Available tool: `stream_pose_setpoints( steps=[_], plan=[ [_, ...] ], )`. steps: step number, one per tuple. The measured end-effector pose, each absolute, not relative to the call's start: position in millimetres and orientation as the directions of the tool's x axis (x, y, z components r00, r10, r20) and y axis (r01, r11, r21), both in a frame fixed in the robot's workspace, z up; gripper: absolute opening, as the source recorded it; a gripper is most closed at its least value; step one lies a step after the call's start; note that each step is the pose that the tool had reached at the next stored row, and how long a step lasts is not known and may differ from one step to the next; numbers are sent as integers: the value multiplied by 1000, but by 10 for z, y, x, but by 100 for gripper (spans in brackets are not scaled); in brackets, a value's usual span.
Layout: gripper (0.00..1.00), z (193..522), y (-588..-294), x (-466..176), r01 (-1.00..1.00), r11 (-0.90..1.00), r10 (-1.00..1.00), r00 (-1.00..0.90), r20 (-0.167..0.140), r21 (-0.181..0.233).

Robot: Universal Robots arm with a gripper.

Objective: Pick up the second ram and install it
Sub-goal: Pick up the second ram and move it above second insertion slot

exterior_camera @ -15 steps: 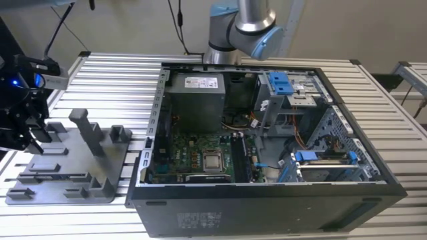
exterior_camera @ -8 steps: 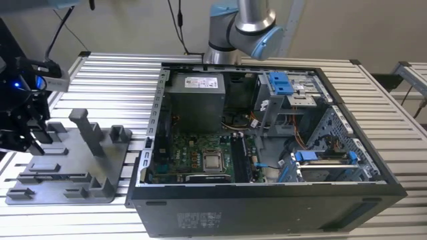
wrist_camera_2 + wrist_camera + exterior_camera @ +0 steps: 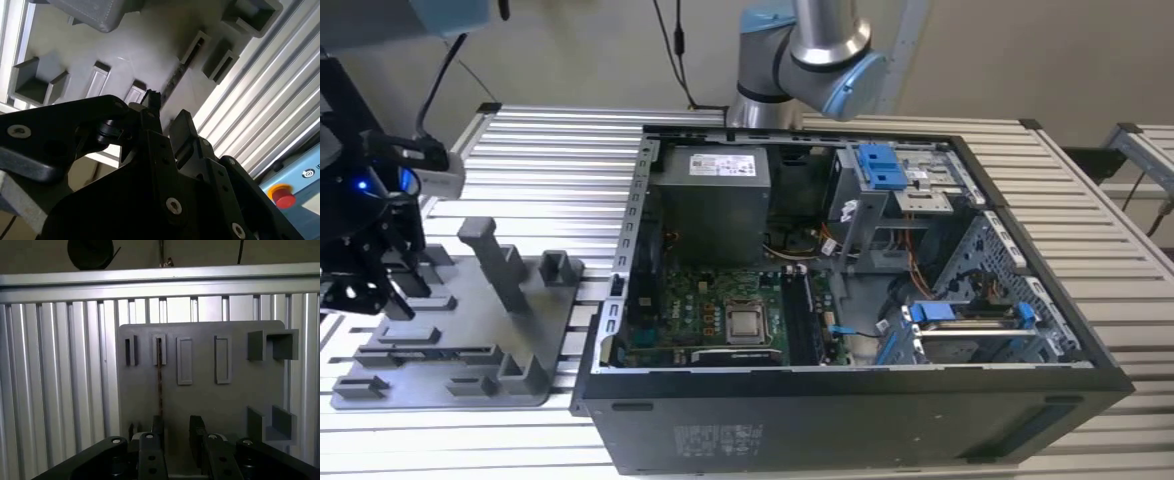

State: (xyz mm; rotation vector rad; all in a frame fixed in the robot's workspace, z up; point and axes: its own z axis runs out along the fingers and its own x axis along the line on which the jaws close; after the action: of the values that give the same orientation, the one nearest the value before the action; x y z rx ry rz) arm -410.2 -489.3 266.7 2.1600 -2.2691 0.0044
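Gripper [image 3: 177, 427] positioned over grey fixture tray [image 3: 200, 405], fingers [image 3: 158, 430] parted, nothing held. Second ram [image 3: 160, 380] seen edge-on in slot, aligned with one finger, not gap; edge strike risked.

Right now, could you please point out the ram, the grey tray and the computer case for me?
ram [image 3: 160, 380], first wrist view: middle of its thin edge.
tray [image 3: 225, 410], first wrist view: bare flat face.
case [image 3: 854, 425], exterior view: near black wall.

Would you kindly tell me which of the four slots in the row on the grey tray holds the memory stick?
The narrow slot next to the two wider ones; the memory stick runs from it.
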Motion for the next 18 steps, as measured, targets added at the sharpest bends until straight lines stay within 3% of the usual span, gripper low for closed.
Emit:
stream_pose_setpoints(
  steps=[18],
  plan=[
    [36,2440,-4932,-4102,-999,49,-999,-49,8,4]
  ],
)
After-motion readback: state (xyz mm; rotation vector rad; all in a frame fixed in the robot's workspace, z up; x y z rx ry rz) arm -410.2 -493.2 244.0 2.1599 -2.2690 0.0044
